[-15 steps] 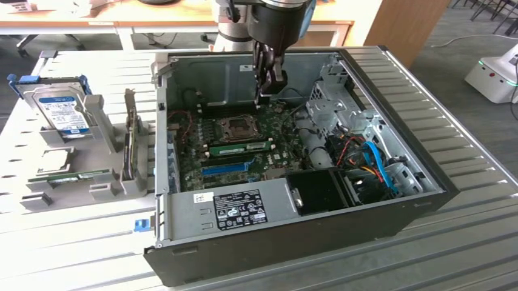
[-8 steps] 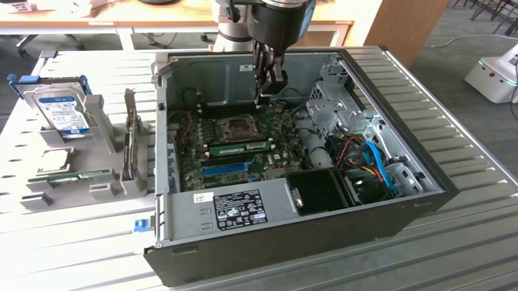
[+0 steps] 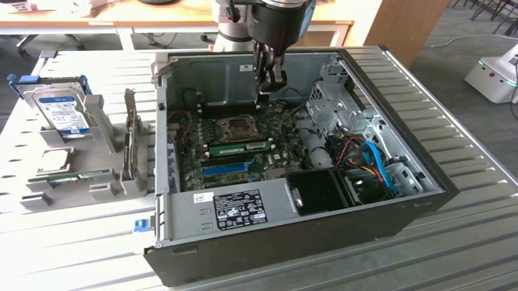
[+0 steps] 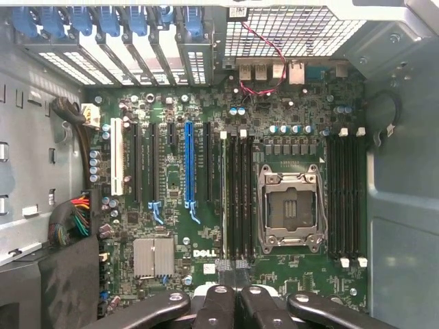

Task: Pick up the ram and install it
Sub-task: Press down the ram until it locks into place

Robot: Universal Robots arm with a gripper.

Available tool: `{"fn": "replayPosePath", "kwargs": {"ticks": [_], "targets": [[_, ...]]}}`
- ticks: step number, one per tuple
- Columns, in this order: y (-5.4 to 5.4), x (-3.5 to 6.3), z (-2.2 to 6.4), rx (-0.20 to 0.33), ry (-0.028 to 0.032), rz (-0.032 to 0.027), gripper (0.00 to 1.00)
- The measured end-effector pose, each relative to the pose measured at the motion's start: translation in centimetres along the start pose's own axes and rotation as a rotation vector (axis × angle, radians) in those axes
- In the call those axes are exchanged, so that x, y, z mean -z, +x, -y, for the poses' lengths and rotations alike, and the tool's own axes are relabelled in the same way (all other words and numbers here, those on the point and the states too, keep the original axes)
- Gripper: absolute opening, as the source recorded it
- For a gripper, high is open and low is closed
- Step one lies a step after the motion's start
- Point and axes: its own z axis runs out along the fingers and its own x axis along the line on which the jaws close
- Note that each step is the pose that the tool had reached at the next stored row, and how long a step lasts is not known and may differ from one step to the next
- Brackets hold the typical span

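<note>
Although the pincer hung over the open computer case, its fingers looked pressed together with nothing green between them, so I judged it empty. It stood above the far part of the motherboard, apart from the board, and in the wrist view its tips lay over the end of the memory slots beside the CPU socket. The ram sat on edge in one of those slots, just beside the socket and running along it. From that, the pick-up and the placing seemed done. Whether the stick was pressed fully home and its end latches had caught could not be told, and that was what seemed left to confirm. Outside the case, toward the exterior view's left, a second green stick lay in a grey holder, near the hard drive standing in its bracket, well apart from the pincer.
</note>
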Motion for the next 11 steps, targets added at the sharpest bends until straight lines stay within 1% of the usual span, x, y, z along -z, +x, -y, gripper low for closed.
{"fn": "replayPosePath", "kwargs": {"ticks": [6,11], "targets": [[0.0,0.0,0.01,0.0,0.0,0.0,0.11],[-0.01,0.0,0.33,0.0,0.0,0.0001,0.11]]}}
